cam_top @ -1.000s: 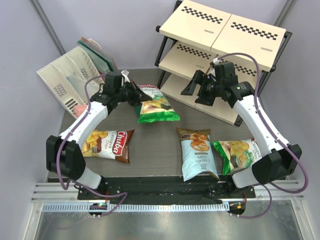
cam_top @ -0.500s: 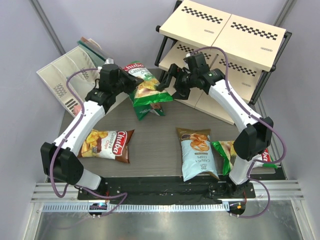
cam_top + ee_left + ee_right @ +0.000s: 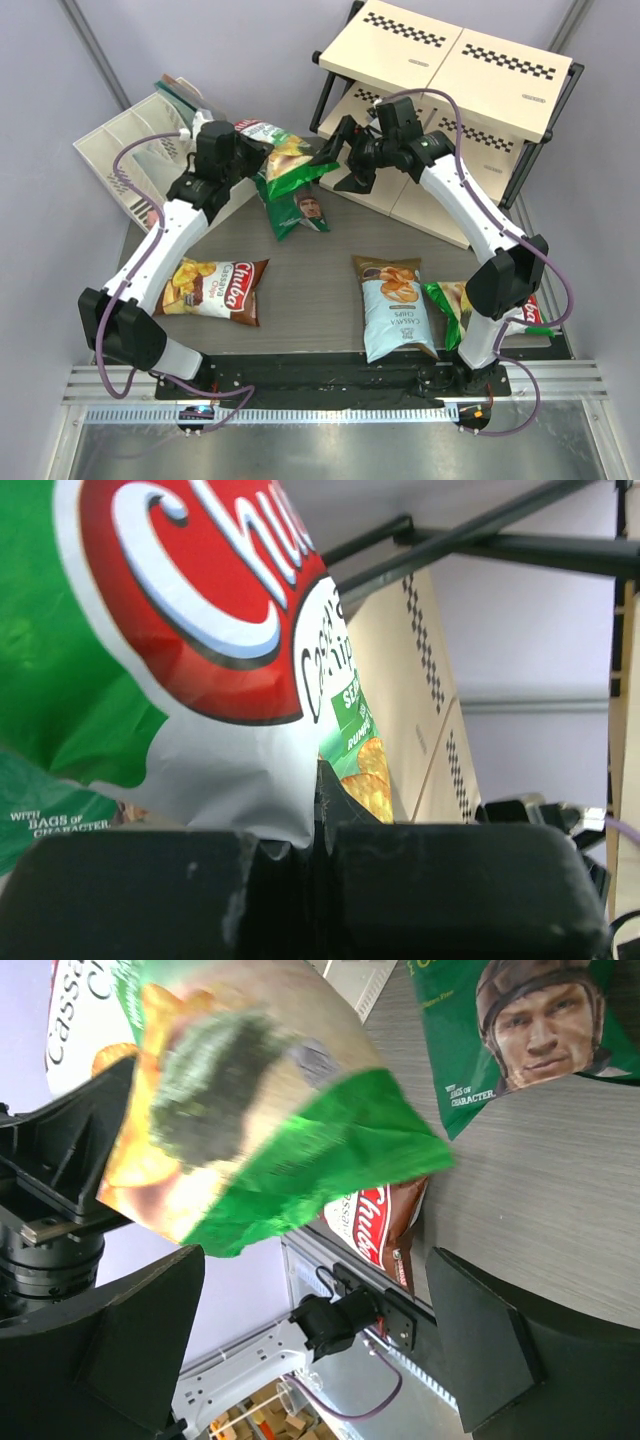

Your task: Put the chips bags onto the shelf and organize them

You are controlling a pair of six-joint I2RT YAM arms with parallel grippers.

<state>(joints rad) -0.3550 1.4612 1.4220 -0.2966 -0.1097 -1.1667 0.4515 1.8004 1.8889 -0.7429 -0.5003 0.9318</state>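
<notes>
My left gripper (image 3: 248,152) is shut on the side edge of a green-and-white chips bag (image 3: 287,160) and holds it tilted above the table; it fills the left wrist view (image 3: 200,630). A green panel with a man's face (image 3: 303,210) shows below it; I cannot tell if it is the same bag. My right gripper (image 3: 337,158) is open, its jaws spread at the bag's green lower end (image 3: 300,1170) without touching. The brown bag (image 3: 215,288), light blue bag (image 3: 397,310) and second green bag (image 3: 455,308) lie flat. The shelf (image 3: 450,50) stands back right.
A white slotted organizer (image 3: 130,160) leans at the back left, close behind my left arm. The right arm's base partly covers the second green bag. The shelf's lower boards (image 3: 440,215) are just behind the right arm.
The left gripper has lifted the green bag off the table and drawn it up and back. The right arm has swung left from the shelf to the bag's lower end.
</notes>
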